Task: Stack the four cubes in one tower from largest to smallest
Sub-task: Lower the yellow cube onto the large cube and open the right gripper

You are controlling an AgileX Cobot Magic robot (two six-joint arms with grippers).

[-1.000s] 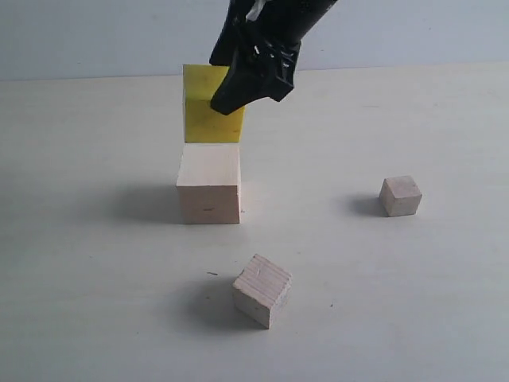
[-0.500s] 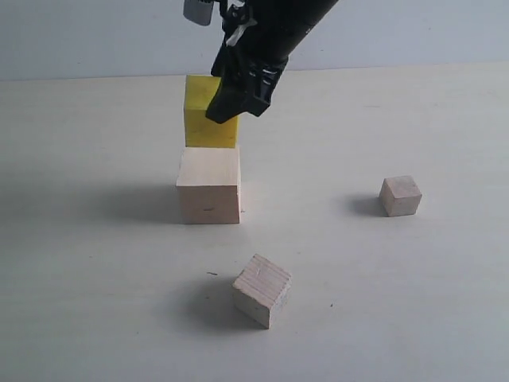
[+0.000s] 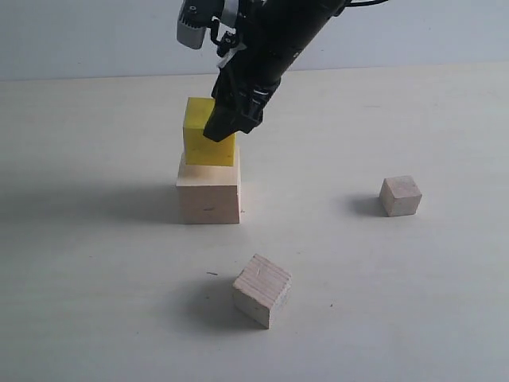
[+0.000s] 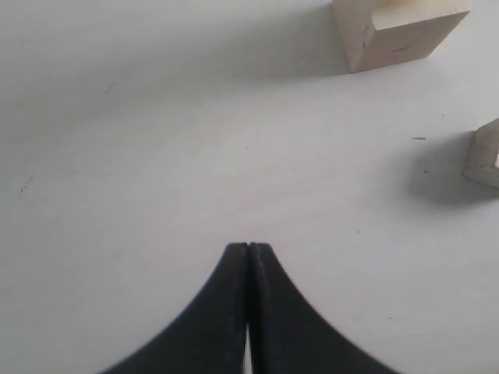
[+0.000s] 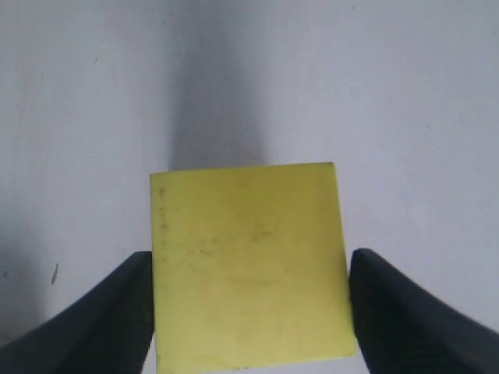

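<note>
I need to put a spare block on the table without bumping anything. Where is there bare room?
Widest bare patch: the table left of the large pale cube and grained cube in the exterior view. Also free: between grained cube and small cube. Crowded: the stack, where the right tool grips the yellow cube.

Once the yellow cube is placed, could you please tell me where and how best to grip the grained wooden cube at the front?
Probably from straight above, closing on two opposite side faces of the grained cube. It sits flat but turned, a corner towards the camera, so the wrist should rotate to meet flat faces, not edges.
</note>
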